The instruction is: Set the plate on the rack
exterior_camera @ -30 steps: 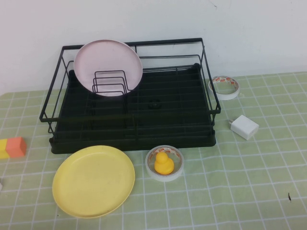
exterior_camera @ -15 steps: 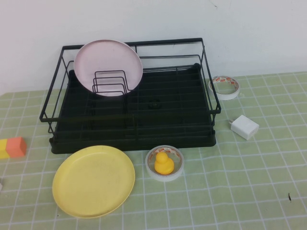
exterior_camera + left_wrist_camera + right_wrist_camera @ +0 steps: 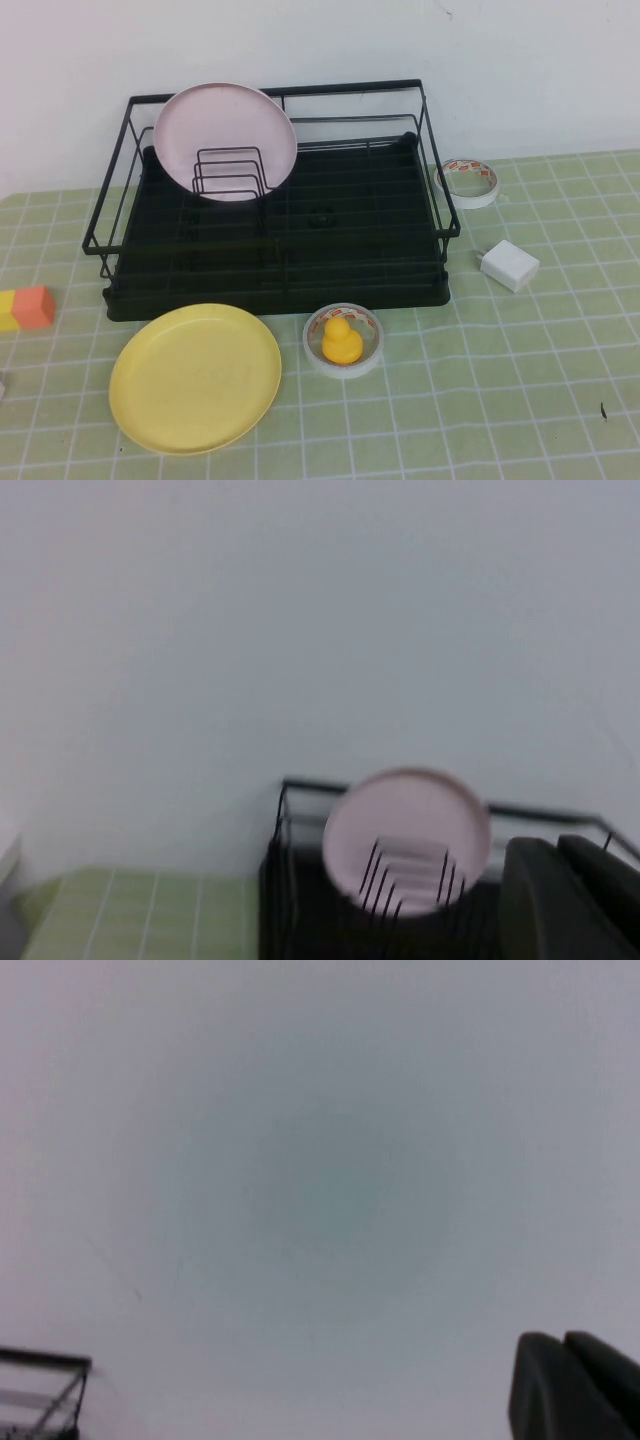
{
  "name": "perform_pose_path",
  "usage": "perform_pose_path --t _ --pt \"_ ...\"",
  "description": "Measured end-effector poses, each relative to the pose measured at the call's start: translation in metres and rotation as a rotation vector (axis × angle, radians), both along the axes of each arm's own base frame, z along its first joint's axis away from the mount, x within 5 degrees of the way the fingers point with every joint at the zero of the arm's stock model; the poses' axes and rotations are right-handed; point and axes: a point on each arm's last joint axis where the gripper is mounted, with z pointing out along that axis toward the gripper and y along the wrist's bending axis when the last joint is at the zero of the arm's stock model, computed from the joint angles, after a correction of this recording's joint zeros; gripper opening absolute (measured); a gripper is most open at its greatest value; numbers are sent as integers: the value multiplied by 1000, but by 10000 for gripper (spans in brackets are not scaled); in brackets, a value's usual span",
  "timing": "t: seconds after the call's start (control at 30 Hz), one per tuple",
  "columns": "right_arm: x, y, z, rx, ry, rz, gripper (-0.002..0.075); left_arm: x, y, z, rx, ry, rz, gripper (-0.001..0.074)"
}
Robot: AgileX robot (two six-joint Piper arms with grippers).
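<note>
The yellow plate point(image 3: 195, 378) lies flat on the green checked mat, in front of the rack's left half. The black wire rack point(image 3: 441, 214) stands at the back centre against the wall. A pale pink plate point(image 3: 226, 140) stands upright in its slots at the back left. Neither arm shows in the high view. My left gripper point(image 3: 560, 855) is shut and empty, raised and facing the rack point(image 3: 300, 785) and the pink plate point(image 3: 405, 825). My right gripper point(image 3: 563, 1342) is shut and empty, facing the white wall, with a rack corner point(image 3: 45, 1360) at the picture's edge.
A tape roll point(image 3: 343, 362) with a yellow rubber duck point(image 3: 340, 342) inside sits just right of the yellow plate. Another tape roll point(image 3: 470, 180) and a white charger point(image 3: 508, 265) lie right of the rack. An orange and yellow block point(image 3: 27, 307) is at the left edge.
</note>
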Motion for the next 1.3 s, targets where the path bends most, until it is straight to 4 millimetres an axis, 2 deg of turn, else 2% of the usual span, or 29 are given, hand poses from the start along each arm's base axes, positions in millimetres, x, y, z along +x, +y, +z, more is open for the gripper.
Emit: perform_pose_path --t 0.07,0.17,0.33,0.53,0.7,0.83,0.93,1.07,1.17,1.3 --pt "-1 -2 11 -22 91 -26 -2 4 0 12 47 134 10 -2" --pt "6 -5 23 -22 285 -55 -2 18 3 20 112 354 58 -2" --pt "35 -3 26 59 638 -14 -2 46 11 15 163 621 171 -2" --pt "86 13 10 135 1021 192 -2 63 5 2 92 779 140 -2" --pt "131 33 -12 272 1157 439 -2 65 1 -6 15 864 118 -2" --pt "161 51 -32 353 1188 567 -1 64 0 -13 -24 801 109 -2" --pt "177 74 -46 355 1211 620 -1 63 -1 -26 -53 778 103 -2" --pt "191 125 -57 294 1256 723 -1 62 -1 -46 -78 824 112 -2" --pt "200 167 -67 245 1290 789 -1 63 -1 -46 -91 798 107 -2" --pt "216 212 -76 239 1317 841 -1 65 -2 -42 -96 757 97 -2"
